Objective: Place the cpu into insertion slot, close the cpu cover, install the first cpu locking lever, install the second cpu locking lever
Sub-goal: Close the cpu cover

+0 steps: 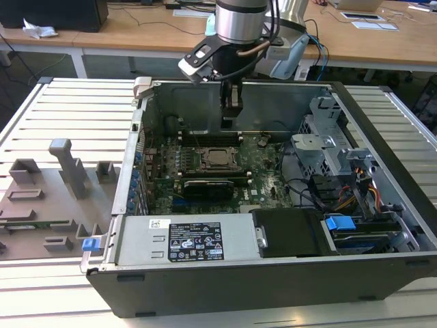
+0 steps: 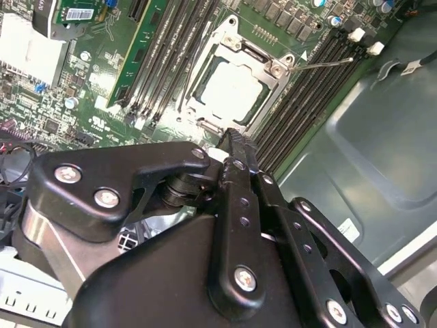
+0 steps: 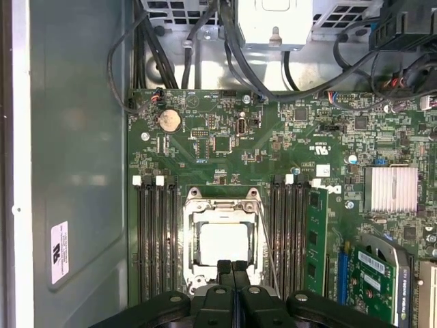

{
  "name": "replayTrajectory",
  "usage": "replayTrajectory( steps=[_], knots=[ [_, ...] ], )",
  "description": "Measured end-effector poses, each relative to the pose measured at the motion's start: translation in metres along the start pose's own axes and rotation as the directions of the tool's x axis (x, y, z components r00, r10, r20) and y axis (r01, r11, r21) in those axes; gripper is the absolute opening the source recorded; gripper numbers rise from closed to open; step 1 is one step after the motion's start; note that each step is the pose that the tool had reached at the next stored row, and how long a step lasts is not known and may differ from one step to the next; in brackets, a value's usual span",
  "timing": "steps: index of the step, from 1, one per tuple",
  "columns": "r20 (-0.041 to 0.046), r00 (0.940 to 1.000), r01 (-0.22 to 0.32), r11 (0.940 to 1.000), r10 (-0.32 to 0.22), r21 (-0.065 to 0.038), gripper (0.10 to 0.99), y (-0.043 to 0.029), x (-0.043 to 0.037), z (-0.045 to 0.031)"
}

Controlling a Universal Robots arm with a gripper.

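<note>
Silvery-grey and pale under the light, the cpu (image 3: pixel 222 242) lies flat in the insertion slot (image 3: pixel 194 239), on the green motherboard (image 3: pixel 225 130) between two banks of long black memory slots (image 3: pixel 153 232). The cpu cover (image 3: pixel 186 239) is down over it, so the chip shows through the cover's square window in both wrist views (image 2: pixel 232 92). A thin wire locking lever (image 3: pixel 268 246) runs along one side of the cover at a slight angle. In the second wrist view its free end (image 2: pixel 324 64) juts out across the neighbouring memory slots.

The black end effector (image 3: pixel 232 268) hangs well above the near edge of the socket. Its two fingertips are pressed together with nothing between them, and it touches neither cover nor lever.

In the exterior view the end effector (image 1: pixel 231 109) points straight down into the open computer case (image 1: pixel 273 102), which sits on a slatted metal bench (image 1: pixel 68 109).
</note>
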State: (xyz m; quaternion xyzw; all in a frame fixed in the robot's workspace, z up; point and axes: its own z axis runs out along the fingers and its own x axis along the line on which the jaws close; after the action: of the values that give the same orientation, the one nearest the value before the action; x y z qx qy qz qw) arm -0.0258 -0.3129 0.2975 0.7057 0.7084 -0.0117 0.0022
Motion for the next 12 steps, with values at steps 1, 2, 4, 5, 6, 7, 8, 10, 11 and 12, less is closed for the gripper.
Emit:
replayTrajectory(
  steps=[1,2,4,5,6,7,8,10,11,12],
  knots=[
    [0.0001,1.0000,0.000,1.0000,0.000,0.000,0.106,0.0000,0.0000,-0.0015],
    [0.0000,1.0000,0.000,1.0000,0.000,0.000,0.106,0.0000,0.0000,-0.0027],
    [0.0001,1.0000,0.000,1.0000,0.000,0.000,0.106,-0.0001,-0.0001,-0.0051],
    [0.0001,1.0000,0.000,1.0000,0.000,0.000,0.106,-0.0001,-0.0001,-0.0060],
    [0.0001,1.0000,0.000,1.0000,0.000,0.000,0.106,-0.0001,-0.0002,-0.0077],
    [0.0000,1.0000,0.000,1.0000,0.000,0.000,0.106,-0.0001,-0.0002,-0.0087],
    [0.0000,1.0000,0.000,1.0000,0.000,0.000,0.106,-0.0001,-0.0002,-0.0098],
    [0.0000,1.0000,0.000,1.0000,0.000,0.000,0.106,-0.0002,-0.0003,-0.0138],
    [0.0000,1.0000,0.000,1.0000,0.000,0.000,0.106,-0.0002,-0.0003,-0.0150],
    [0.0000,1.0000,0.000,1.0000,0.000,0.000,0.106,-0.0002,-0.0003,-0.0165]
  ],
)
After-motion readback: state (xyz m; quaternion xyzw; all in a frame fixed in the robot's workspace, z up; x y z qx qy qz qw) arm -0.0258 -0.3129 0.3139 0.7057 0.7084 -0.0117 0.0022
